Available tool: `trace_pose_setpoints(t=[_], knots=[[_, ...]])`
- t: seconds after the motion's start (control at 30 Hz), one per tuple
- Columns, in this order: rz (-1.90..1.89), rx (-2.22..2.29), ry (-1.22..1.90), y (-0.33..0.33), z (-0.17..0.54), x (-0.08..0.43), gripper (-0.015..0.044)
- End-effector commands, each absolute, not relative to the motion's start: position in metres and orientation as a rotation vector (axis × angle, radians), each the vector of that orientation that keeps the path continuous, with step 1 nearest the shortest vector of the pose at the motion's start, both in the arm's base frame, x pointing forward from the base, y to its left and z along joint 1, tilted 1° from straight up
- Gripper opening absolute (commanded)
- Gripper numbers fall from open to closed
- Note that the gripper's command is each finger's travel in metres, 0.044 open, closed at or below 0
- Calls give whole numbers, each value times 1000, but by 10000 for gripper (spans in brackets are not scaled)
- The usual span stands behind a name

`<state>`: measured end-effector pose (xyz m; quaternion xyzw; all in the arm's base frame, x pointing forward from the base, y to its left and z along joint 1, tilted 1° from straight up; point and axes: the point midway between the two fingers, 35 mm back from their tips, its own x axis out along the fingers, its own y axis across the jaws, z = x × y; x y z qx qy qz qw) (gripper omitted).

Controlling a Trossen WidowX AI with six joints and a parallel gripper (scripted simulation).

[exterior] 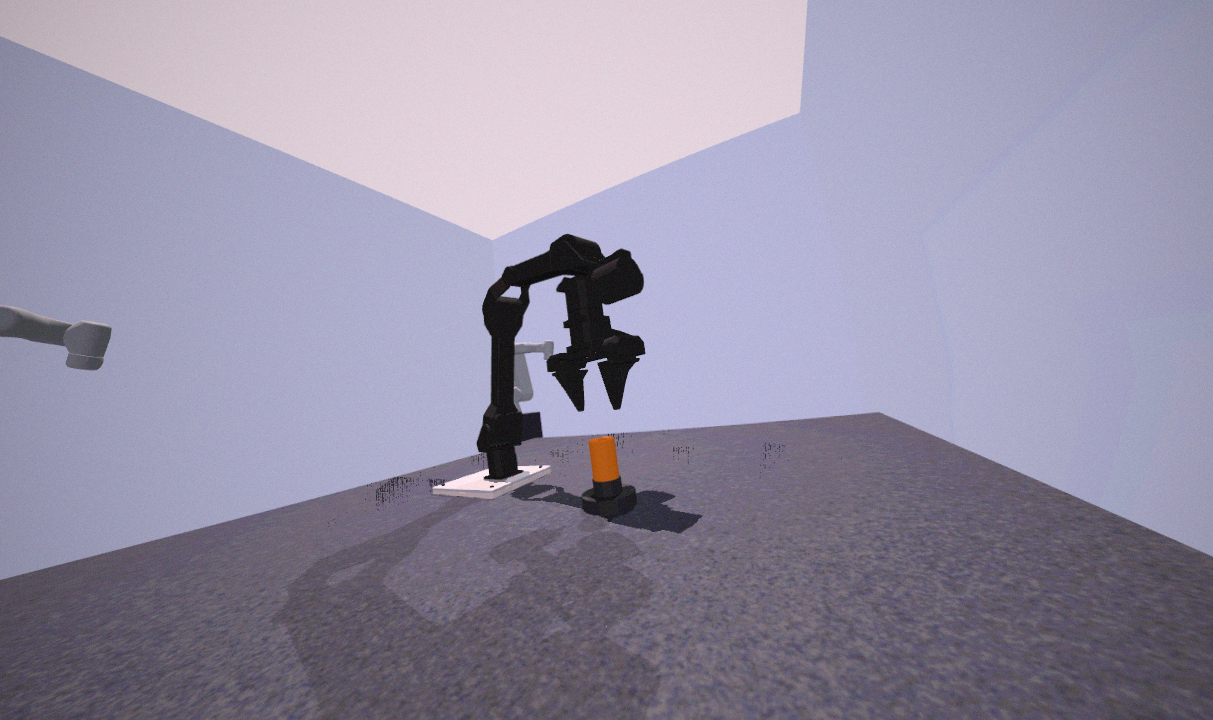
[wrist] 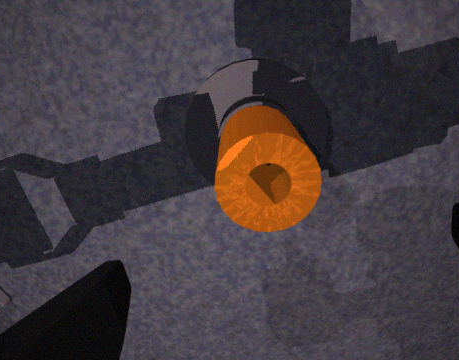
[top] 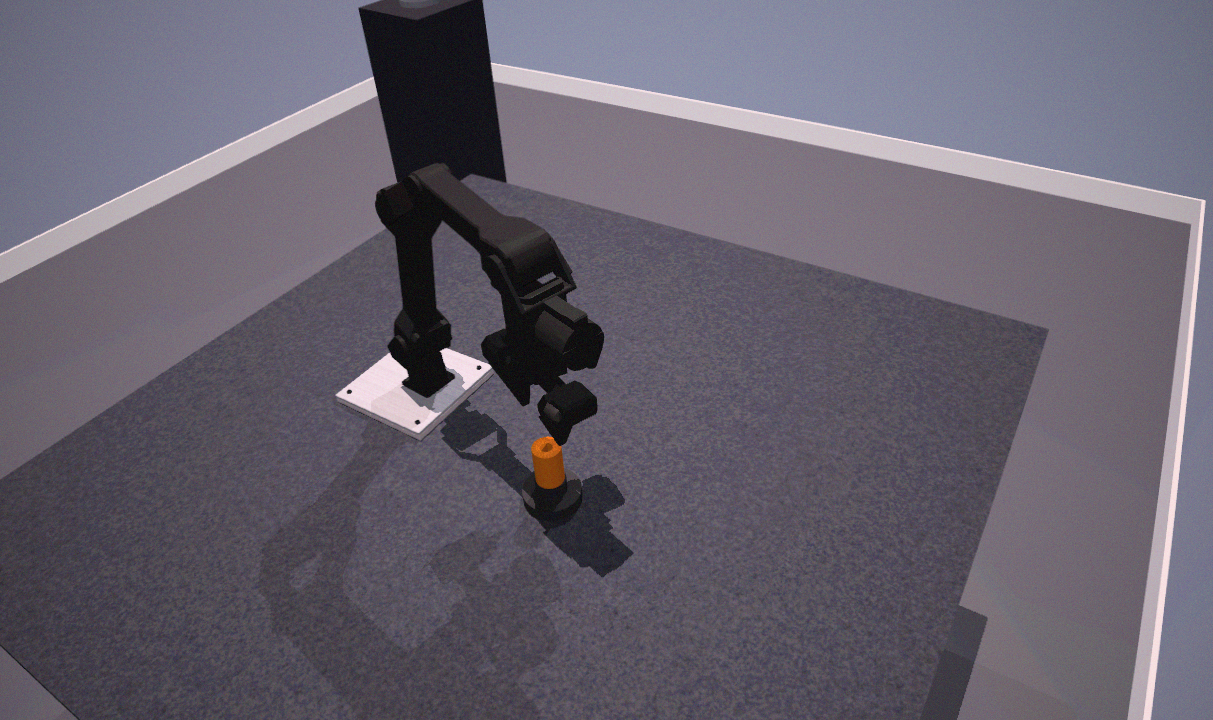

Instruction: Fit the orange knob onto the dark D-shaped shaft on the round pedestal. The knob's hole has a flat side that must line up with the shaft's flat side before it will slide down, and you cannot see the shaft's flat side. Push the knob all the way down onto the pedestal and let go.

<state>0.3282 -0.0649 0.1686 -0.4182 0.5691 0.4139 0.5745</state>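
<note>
The orange knob [top: 547, 465] [exterior: 603, 458] [wrist: 268, 170] stands upright on the dark round pedestal [top: 552, 501] [exterior: 608, 503] [wrist: 219, 88]. The shaft is hidden inside the knob. In the wrist view the knob's top shows its D-shaped hole. My gripper [top: 549, 422] [exterior: 597, 404] [wrist: 288, 248] is open and empty. It hangs just above the knob, clear of it, with one finger on each side. Only the finger tips show at the edges of the wrist view.
My arm's white base plate [top: 413, 398] [exterior: 489, 483] lies just behind the pedestal. A tall black column [top: 431, 89] stands at the back. A low white-rimmed wall [top: 1169, 447] runs around the floor. A grey camera arm [exterior: 73, 340] juts in at the left.
</note>
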Motion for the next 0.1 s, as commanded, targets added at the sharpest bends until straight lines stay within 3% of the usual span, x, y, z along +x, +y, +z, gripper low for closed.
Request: trace_pose_setpoints(t=[0.0, 0.07], knots=[[969, -980, 1332, -65, 170, 329, 440], [969, -980, 1332, -65, 170, 329, 440]])
